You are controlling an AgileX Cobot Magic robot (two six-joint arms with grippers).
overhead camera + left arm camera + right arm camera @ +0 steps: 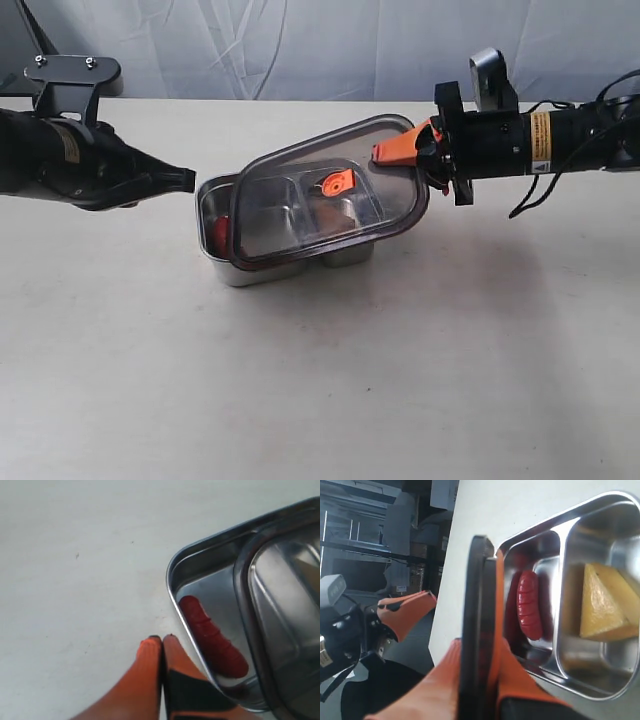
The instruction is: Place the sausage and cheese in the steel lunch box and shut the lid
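Observation:
The steel lunch box (250, 272) stands mid-table, with the red sausage (220, 232) in its left compartment. The yellow cheese (602, 605) lies in the other compartment. My right gripper (385, 155) is shut on the right edge of the dark translucent lid (290, 195). It holds the lid tilted over the box, right side raised, left part low over the box. In the right wrist view the lid (475, 605) is edge-on between the orange fingers (510, 665), beside the sausage (530, 605). My left gripper (188, 180) is shut and empty, just left of the box (200, 545) near the sausage (212, 640).
The pale table (320, 400) stretches round the box on all sides. A white cloth backdrop (300, 40) hangs behind its far edge. Both arms reach in level from the left and right sides.

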